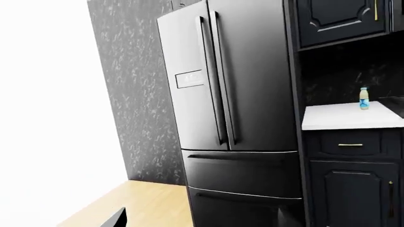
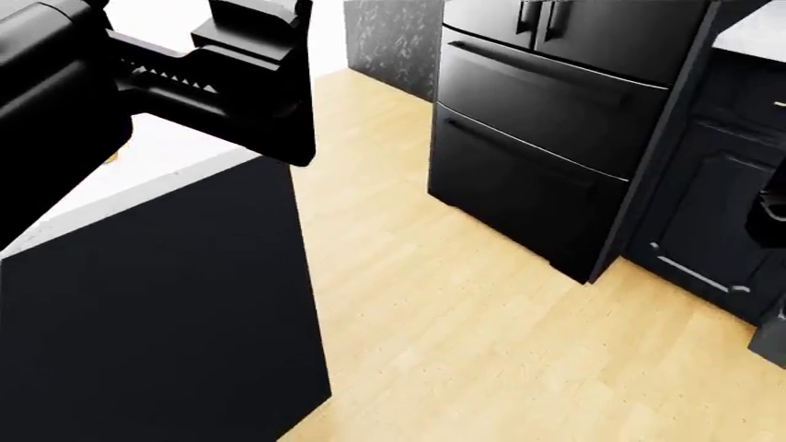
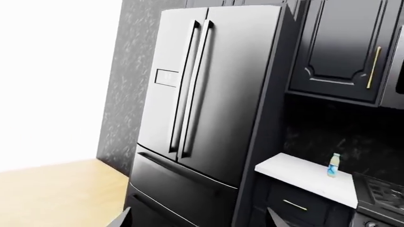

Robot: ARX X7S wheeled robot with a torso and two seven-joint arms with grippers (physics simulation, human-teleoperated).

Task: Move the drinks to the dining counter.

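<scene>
Room first: light wood plank floor [image 2: 491,313], black French-door fridge [image 1: 233,94] against a dark speckled wall [image 1: 132,71], black cabinets with brass handles on its far side. In my left wrist view the fridge fills the centre; at right a narrow white top [image 1: 350,118] sits over a dark drawer [image 1: 350,144] with a brass pull. An upper cabinet door [image 3: 344,47] shows in the upper right of my right wrist view.

Head view: lower left is taken by a black slab base with a white top edge, the dining counter [image 2: 135,193]. My left arm [image 2: 184,74] crosses the upper left of that frame, above the counter's edge. Fridge drawers at upper centre, cabinets at right edge.

Only one drink in sight: the cream bottle [image 1: 364,98] with blue label and cap, standing upright on the narrow white top, near the back wall. Same bottle is in the right-centre of my right wrist view [image 3: 334,165], close to the dark stove edge [image 3: 379,191] at lower right.

Left gripper: one dark finger [image 1: 110,218] tip pokes in at the bottom left of its wrist frame; can't tell the spread. Right gripper [image 3: 198,217]: two tips at the bottom edge, set wide apart, nothing between them. Bottle is well apart from both grippers, across the floor.
</scene>
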